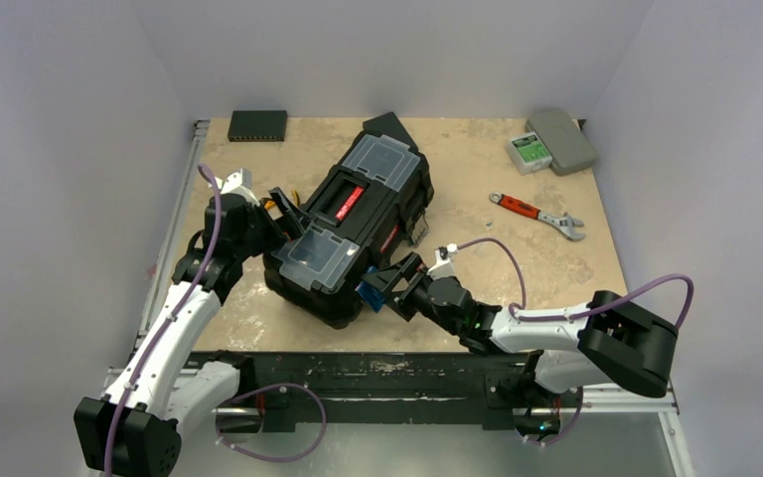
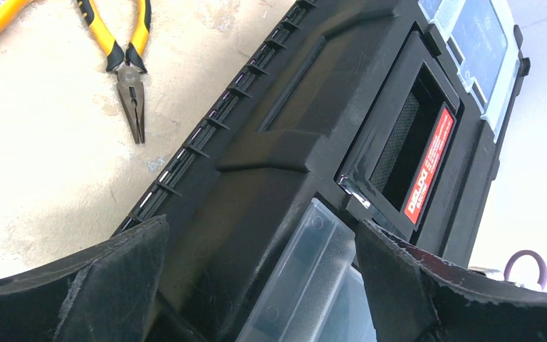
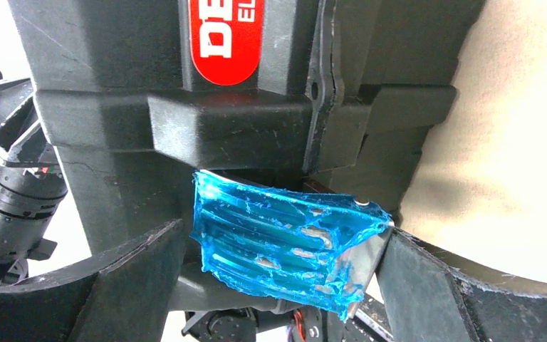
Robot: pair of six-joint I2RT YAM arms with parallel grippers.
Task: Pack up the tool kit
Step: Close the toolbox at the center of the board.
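A black toolbox is seen lying diagonally at the middle of the table. The left gripper is held wide open at its left side. The right gripper is spread open either side of a blue-filmed latch. Yellow pliers lie beside the box.

Toolbox: matt black grained plastic; clear smooth plastic lids; glossy red label.
Latch: bright metal under wrinkled glossy blue film.
Table: rough, mottled beige.

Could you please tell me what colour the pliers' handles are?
Yellow with black, on the pliers; see left wrist view.
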